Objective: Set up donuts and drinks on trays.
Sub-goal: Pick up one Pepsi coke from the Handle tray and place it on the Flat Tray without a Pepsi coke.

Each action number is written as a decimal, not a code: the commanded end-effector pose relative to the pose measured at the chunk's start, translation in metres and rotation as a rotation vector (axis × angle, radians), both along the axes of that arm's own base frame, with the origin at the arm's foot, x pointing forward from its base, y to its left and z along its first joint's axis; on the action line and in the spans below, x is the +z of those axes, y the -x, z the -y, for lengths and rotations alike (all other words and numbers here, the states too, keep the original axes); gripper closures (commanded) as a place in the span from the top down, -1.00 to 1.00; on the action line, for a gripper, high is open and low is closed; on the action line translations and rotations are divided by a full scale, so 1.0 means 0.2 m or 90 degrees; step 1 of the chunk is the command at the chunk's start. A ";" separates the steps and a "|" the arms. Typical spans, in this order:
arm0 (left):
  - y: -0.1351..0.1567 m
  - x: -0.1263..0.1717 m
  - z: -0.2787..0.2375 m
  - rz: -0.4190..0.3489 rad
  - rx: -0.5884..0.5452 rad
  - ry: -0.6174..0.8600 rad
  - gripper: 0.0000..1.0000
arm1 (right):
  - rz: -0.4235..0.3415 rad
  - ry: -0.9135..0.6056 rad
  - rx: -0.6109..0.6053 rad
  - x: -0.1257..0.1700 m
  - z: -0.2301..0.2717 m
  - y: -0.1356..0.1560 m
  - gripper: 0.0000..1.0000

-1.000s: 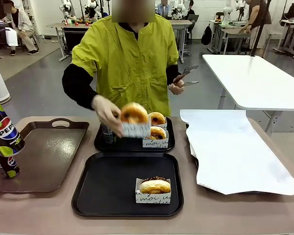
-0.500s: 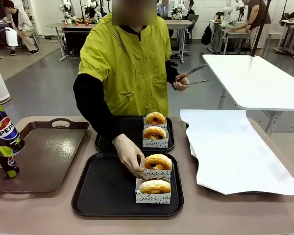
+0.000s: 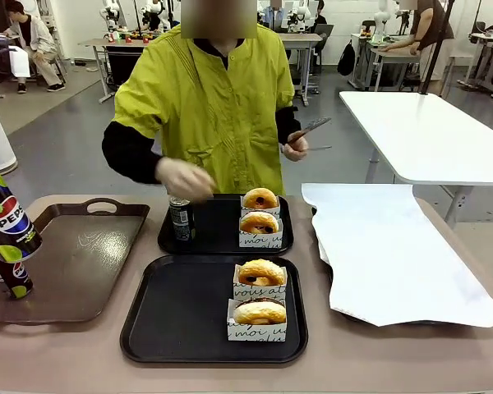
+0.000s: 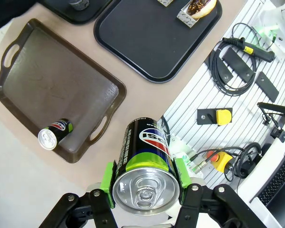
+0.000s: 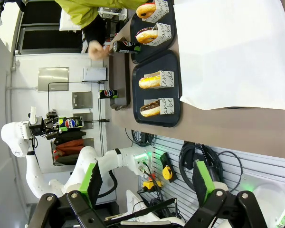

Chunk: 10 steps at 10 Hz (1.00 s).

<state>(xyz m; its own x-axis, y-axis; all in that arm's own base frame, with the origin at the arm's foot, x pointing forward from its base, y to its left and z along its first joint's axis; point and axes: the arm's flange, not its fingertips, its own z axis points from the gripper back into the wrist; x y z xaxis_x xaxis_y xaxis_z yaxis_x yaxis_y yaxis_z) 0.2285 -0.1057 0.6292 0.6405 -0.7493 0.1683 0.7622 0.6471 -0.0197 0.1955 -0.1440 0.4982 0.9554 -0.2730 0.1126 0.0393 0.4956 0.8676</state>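
My left pincer (image 4: pixel 145 199) pinched a dark soda can (image 4: pixel 145 168) between its green pads, held up above the desk (image 3: pixel 353 349) at its left edge; in the front view that can (image 3: pixel 8 217) tilted beside the glossy brown tray (image 3: pixel 74 263). A second can (image 3: pixel 12 277) stood in that brown tray's near left corner. My right pincer (image 5: pixel 147 190) stood spread with nothing between its pads, well back from the desk. On the near black tray (image 3: pixel 181 312) two boxed donuts (image 3: pixel 260 312) sat one behind the other at its right side, with a small gap between them. Just beyond it, the far black tray (image 3: pixel 214 234) carried two more boxed donuts (image 3: pixel 260 222) on its right and a third can (image 3: pixel 181 219) upright at its left. To the right lay a tray lined with white paper (image 3: pixel 394 246). At the far side a person's hand (image 3: pixel 185 178) hovered just above the third can, while the other hand (image 3: pixel 296 148) held metal tongs (image 3: pixel 312 127).
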 end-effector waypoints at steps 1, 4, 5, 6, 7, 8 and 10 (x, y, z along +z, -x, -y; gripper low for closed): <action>0.00 0.01 0.00 0.004 -0.006 0.001 0.17 | 0.013 -0.008 0.004 0.00 0.00 0.00 1.00; -0.18 -0.14 0.18 0.007 -0.012 -0.080 0.17 | 0.013 -0.008 0.004 0.00 0.00 0.00 1.00; -0.24 -0.21 0.30 0.012 -0.006 -0.098 0.17 | 0.013 -0.008 0.004 0.00 0.00 0.00 1.00; -0.31 -0.26 0.41 0.027 -0.002 -0.098 0.17 | 0.013 -0.008 0.004 0.00 0.00 0.00 1.00; -0.37 -0.36 0.50 0.027 0.009 -0.097 0.17 | 0.013 -0.008 0.004 0.00 0.00 0.00 1.00; -0.41 -0.47 0.57 0.019 0.023 -0.084 0.17 | 0.013 -0.008 0.004 0.00 0.00 0.00 1.00; -0.47 -0.71 0.67 0.007 0.068 -0.070 0.17 | 0.013 -0.008 0.004 0.00 0.00 0.00 1.00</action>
